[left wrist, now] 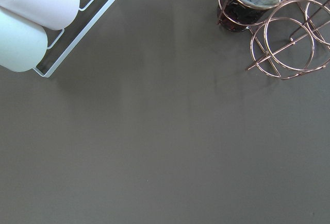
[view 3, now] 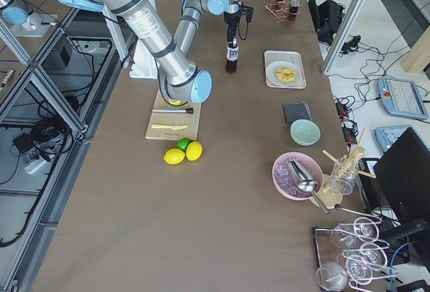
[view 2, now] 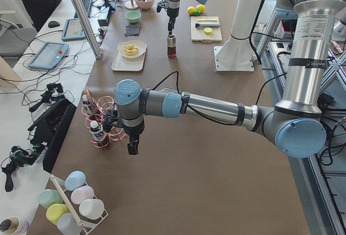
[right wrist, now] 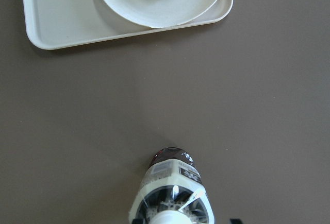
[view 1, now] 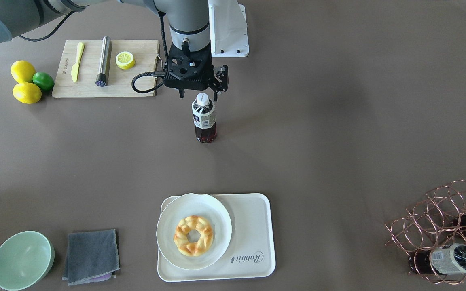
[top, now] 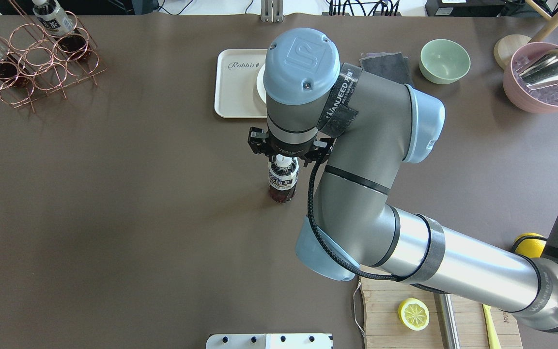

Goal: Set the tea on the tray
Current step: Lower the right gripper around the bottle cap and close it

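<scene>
black right hand (view 1: 199, 97) pointing down, spread over tea (view 1: 205, 121)

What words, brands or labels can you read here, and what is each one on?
"Rabbit": grey script on the tray.
"WANJEED": on the strap round the right arm.
"UR" logo: on that arm's joint cap.
Label on the tea: too small to read.
Print on the cutting board: blurred, unreadable.
</scene>
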Robot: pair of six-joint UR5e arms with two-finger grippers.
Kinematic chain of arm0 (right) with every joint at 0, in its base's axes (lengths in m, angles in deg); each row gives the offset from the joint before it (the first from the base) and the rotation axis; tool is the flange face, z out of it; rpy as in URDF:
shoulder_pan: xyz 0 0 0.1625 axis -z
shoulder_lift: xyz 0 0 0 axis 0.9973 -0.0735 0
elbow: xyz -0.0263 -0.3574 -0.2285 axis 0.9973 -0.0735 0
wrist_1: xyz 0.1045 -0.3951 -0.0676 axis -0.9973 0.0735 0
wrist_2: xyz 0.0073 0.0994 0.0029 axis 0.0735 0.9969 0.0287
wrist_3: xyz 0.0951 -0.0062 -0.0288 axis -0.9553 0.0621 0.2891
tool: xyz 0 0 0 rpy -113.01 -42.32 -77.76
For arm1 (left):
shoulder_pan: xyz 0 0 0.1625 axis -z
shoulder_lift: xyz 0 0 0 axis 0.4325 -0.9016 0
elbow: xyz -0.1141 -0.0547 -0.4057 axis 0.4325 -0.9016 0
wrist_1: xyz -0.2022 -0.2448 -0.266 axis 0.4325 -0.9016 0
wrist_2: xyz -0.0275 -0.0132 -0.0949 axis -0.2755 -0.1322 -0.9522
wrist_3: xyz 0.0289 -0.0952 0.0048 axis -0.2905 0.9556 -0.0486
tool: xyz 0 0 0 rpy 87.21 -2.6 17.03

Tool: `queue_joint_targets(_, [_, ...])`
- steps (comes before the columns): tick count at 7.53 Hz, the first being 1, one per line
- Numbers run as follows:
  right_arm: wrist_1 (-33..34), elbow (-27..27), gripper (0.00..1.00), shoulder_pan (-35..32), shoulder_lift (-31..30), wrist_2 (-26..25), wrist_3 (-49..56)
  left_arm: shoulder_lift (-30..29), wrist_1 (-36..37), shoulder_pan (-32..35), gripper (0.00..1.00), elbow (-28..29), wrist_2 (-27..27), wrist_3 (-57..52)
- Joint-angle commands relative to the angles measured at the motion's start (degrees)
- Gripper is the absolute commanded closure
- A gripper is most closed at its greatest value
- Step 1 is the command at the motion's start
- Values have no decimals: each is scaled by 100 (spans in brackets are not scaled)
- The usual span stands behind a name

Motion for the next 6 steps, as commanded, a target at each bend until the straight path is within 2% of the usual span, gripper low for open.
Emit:
queue_joint_targets(1, [-7,-64,100,-4,-3,-19,47,-30,0,-14,2,15,8,0])
queue_joint_targets(6, [63,120,100,-424,137,208,90,-152,18,-22,2,15,0,157])
